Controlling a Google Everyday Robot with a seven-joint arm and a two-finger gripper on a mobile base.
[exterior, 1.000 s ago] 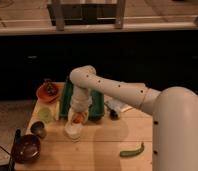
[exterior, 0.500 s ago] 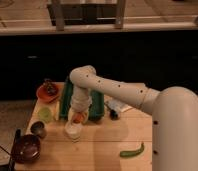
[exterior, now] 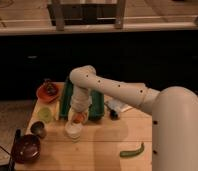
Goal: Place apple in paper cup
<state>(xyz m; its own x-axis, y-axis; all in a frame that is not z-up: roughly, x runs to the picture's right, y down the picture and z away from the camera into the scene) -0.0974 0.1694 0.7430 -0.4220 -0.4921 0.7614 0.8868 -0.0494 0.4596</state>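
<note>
The white paper cup (exterior: 73,131) stands on the wooden table (exterior: 102,147), left of its middle. My gripper (exterior: 78,117) hangs at a slant just above the cup's mouth. An orange-red apple (exterior: 79,118) sits between its fingers, right over the cup's rim. The white arm (exterior: 117,90) reaches in from the right and bends down to the gripper.
A green tray (exterior: 96,107) lies behind the cup. An orange plate (exterior: 47,92) with a dark item is at the back left. A lime slice (exterior: 45,114), a metal cup (exterior: 38,129) and a dark red bowl (exterior: 26,148) stand left. A green pepper (exterior: 132,151) lies front right.
</note>
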